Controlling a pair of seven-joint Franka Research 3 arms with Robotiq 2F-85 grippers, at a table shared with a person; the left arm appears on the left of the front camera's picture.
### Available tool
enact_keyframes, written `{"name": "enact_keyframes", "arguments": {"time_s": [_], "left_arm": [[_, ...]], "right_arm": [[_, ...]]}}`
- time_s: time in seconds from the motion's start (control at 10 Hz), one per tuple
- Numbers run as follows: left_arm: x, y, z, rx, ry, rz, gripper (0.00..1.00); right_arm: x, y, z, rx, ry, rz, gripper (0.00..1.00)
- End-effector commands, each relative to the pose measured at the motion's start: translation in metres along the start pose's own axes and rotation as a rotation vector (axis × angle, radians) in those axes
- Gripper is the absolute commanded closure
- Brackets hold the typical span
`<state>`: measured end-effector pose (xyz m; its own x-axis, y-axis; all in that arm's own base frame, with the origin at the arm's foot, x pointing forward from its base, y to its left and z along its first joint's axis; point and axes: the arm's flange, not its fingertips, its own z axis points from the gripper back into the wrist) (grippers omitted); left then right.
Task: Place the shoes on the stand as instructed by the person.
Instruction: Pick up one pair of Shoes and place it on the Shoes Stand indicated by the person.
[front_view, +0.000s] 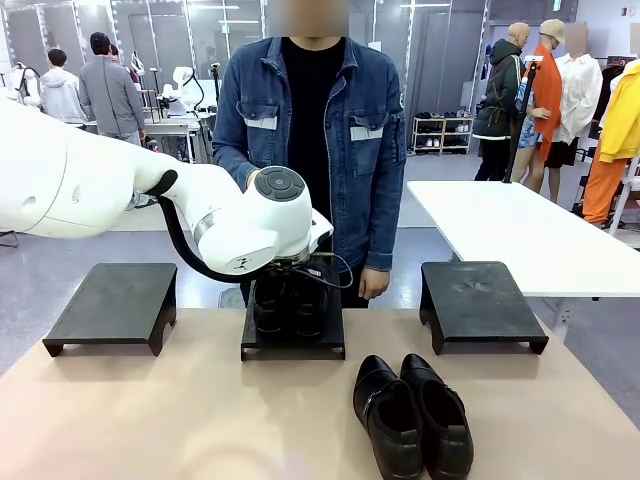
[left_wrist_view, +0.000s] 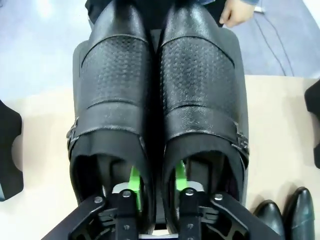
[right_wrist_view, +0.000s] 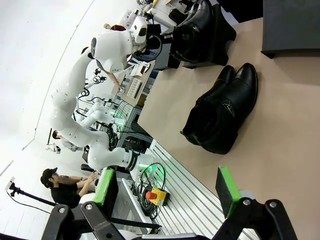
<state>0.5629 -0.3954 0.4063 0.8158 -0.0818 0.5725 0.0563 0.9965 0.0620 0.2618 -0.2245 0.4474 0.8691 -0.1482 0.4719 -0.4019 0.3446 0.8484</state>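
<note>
One pair of glossy black shoes (front_view: 288, 303) stands side by side on the middle black stand (front_view: 293, 345), toes toward the person (front_view: 310, 120). My left gripper (left_wrist_view: 156, 177) comes down at their heels. One green pad reaches into each shoe opening, and the two inner walls are between the open pads. The same shoes (left_wrist_view: 157, 85) are seen close up in the left wrist view. A second pair of shoes (front_view: 412, 415) lies on the tan table near the front, also seen in the right wrist view (right_wrist_view: 222, 112). My right gripper (right_wrist_view: 165, 187) is open and holds nothing, back from the table edge.
Two more black stands flank the middle one, the left stand (front_view: 110, 305) and the right stand (front_view: 480, 300), both bare. The person's hand (front_view: 372, 283) hangs just behind the middle stand. A white table (front_view: 520, 235) stands at the back right.
</note>
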Motion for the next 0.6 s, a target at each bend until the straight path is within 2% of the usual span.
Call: {"name": "enact_keyframes", "arguments": {"time_s": [0.0, 0.2, 0.3, 0.5], "left_arm": [[0.0, -0.002, 0.005, -0.005, -0.047, 0.034, 0.0], [-0.001, -0.001, 0.011, -0.004, -0.043, 0.037, 0.0], [-0.001, -0.001, 0.014, -0.008, -0.036, 0.039, 0.15], [-0.004, 0.001, 0.014, 0.007, -0.031, 0.036, 0.0]], "right_arm": [[-0.001, 0.0, 0.001, 0.01, -0.001, 0.014, 0.0], [-0.001, 0.0, 0.001, 0.01, -0.001, 0.014, 0.0], [-0.001, 0.0, 0.001, 0.01, -0.001, 0.014, 0.0], [-0.001, 0.0, 0.001, 0.01, -0.001, 0.014, 0.0]]}}
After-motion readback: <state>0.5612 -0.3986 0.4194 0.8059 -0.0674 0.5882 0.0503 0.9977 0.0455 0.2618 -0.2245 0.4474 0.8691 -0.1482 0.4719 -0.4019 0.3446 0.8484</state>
